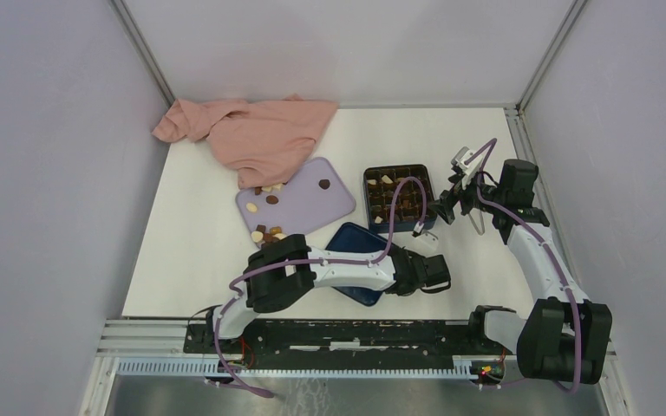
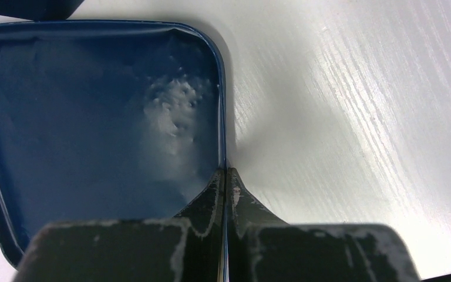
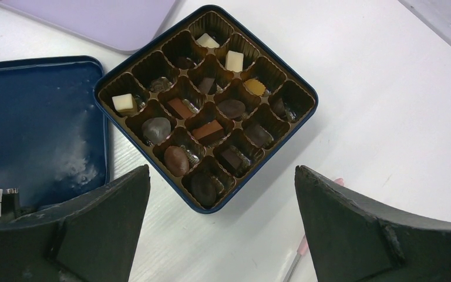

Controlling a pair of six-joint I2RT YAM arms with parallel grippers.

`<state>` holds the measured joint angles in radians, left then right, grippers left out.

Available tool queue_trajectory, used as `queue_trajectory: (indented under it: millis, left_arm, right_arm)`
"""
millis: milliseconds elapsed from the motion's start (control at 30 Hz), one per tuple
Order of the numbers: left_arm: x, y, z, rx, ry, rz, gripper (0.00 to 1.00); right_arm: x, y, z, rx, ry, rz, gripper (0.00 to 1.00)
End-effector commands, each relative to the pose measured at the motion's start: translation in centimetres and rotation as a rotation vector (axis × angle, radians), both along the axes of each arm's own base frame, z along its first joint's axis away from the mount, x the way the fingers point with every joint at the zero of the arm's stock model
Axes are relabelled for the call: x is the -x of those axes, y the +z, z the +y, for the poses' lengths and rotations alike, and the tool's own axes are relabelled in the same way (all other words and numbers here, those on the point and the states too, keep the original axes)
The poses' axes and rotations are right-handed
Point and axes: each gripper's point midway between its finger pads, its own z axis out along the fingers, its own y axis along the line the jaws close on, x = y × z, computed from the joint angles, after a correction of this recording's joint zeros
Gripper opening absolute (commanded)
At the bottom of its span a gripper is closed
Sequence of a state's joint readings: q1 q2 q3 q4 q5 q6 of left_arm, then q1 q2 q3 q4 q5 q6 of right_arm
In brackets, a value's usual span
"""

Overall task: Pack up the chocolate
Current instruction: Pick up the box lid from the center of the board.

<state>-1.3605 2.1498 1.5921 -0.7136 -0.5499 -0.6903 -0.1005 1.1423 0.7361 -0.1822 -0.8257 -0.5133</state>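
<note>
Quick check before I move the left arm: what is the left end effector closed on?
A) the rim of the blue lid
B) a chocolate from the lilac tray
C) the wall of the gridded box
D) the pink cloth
A: in the left wrist view, the left end effector is pinched shut with the thin raised rim of the blue lid running between its fingers.

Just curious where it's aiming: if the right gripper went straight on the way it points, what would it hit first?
The right gripper would most likely meet the dark blue box first, around its nearest cells of chocolate; the box sits centred between the open jaws. Depth is hard to judge.
</note>
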Motion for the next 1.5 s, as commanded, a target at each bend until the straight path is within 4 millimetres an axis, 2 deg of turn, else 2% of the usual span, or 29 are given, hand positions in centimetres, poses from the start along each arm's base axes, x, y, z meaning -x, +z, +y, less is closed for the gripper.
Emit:
queue_trajectory:
  millis: [0,200,500,633,767,967,1167,1367,1467]
  left_arm:
    - [-0.4,2.9,-0.3,0.036,0.002,-0.062,0.02]
    - [-0.3,6.9,-0.4,0.135,-0.056,-0.086,0.02]
    - [0.5,10.3,1.2,0.200,-0.181,-0.101,0.02]
    - [0.8,11.5,2.0,0.230,-0.239,-0.125,0.02]
    - [1.1,13.2,2.3,0.262,-0.296,-0.131,0.02]
    - [2.1,15.6,2.5,0.354,-0.371,-0.112,0.02]
    - [2.3,17.4,2.8,0.499,-0.429,-0.057,0.02]
    - [2.8,17.8,3.2,0.565,-0.517,0.018,0.02]
    - [3.2,17.8,3.3,0.571,-0.546,0.043,0.02]
  right_arm:
    - [-0.8,2.0,0.0,0.001,0.012,-0.061,0.98]
    - [-0.2,2.1,0.6,-0.014,0.061,-0.065,0.98]
    - [2.6,1.6,2.9,-0.034,0.284,-0.124,0.98]
    - [5.5,0.7,4.4,-0.012,0.475,-0.224,0.96]
    - [8.9,-1.0,5.5,0.109,0.703,-0.415,0.96]
    - [12.6,-1.5,8.5,0.187,1.008,-0.663,0.98]
    - [12.6,-1.0,10.7,0.153,1.114,-0.760,0.95]
    - [13.9,-0.1,12.7,0.050,1.197,-0.788,0.88]
    - [13.4,-0.1,12.7,0.057,1.205,-0.781,0.86]
